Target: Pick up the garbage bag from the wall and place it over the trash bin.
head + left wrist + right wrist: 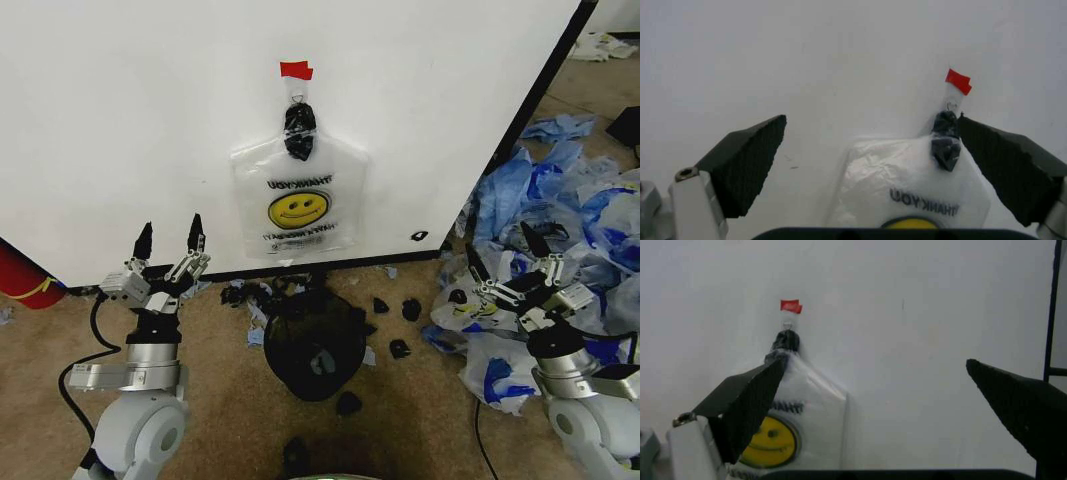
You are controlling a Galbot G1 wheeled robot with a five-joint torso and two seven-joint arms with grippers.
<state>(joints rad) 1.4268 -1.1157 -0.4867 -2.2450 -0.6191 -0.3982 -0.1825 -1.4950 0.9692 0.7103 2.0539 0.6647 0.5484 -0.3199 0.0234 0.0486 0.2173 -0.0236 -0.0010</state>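
Both claws hang spread and empty before me: left claw (pixel 170 240), right claw (pixel 507 252). Between them the garbage bag (pixel 297 196) hangs on the wall (pixel 130 120) under red tape (pixel 296 70); its handles look bunched and dark. Below, the trash bin (pixel 315 345) stands among scraps, loose bags (pixel 560 200) heaped rightward.

The tan floor (pixel 215 390) is carrying the trash bin (pixel 313 345) between both sets of fingers, black scraps (pixel 391 327) around it, and blue-streaked bags (pixel 545 200) heaped beside the right fingers.
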